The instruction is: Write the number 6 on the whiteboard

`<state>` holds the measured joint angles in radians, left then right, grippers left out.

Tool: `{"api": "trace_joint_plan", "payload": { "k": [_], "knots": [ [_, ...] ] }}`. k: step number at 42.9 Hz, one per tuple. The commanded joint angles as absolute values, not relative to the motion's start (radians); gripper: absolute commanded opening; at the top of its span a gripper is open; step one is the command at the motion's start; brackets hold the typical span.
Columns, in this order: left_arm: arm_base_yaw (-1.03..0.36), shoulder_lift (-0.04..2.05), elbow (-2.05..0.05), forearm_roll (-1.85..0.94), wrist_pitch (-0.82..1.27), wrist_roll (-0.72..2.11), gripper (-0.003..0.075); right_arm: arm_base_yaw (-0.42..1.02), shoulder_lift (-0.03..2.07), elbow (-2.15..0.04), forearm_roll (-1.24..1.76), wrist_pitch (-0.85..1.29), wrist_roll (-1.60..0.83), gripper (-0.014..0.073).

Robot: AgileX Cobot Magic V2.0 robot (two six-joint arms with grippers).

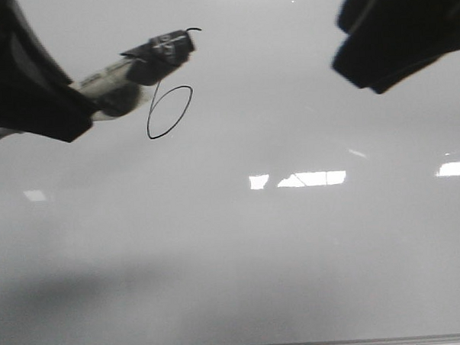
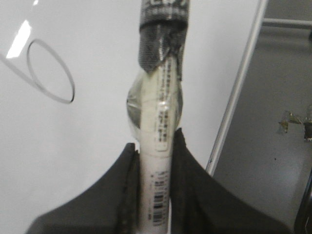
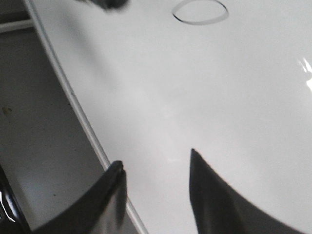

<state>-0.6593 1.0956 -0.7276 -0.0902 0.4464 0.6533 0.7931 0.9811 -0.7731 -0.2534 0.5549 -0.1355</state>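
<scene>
- We judge the writing step to be at or near its close; the number 6 (image 1: 168,111) lies left of centre on the whiteboard (image 1: 295,254), its oval loop closed and a thin stem running up toward the marker (image 1: 138,69).
- Our left gripper (image 2: 155,161) has its jaws clenched on the marker barrel; the dark taped tip end points to the far right, just beyond the loop, with a short black stroke showing at the tip in the front view.
- Whether the tip touches the board or hangs just above it we cannot tell; the front view is blurred there.
- Our right gripper (image 3: 156,170) hovers over the board's edge with jaws released and nothing between them; it takes no part in the stroke.
- Next, we judge, comes a clean lift of the tip straight off the board, so that no stray line is dragged across the figure.
</scene>
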Motion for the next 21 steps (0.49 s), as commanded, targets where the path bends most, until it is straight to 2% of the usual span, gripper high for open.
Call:
{"api": "trace_joint_plan", "payload": {
  "k": [1, 6, 12, 19, 21],
  "knots": [
    [-0.573, 1.032, -0.727, -0.108, 0.372, 0.542, -0.002, 0.682, 0.883, -0.727, -0.261, 0.496, 0.02, 0.0244],
    [-0.431, 0.977, -0.712, -0.108, 0.374, 0.415, -0.002, 0.524, 0.762, -0.627, -0.261, 0.496, 0.193, 0.0146],
    [-0.24, 0.928, -0.699, -0.108, 0.375, 0.284, -0.002, 0.401, 0.592, -0.539, -0.26, 0.469, 0.243, 0.0064],
    [-0.03, 0.912, -0.677, -0.108, 0.372, 0.267, -0.002, 0.364, 0.432, -0.482, -0.26, 0.459, 0.243, -0.0068],
    [0.018, 0.912, -0.668, -0.108, 0.369, 0.266, -0.002, 0.364, 0.401, -0.473, -0.26, 0.458, 0.243, -0.0066]
  ]
}}
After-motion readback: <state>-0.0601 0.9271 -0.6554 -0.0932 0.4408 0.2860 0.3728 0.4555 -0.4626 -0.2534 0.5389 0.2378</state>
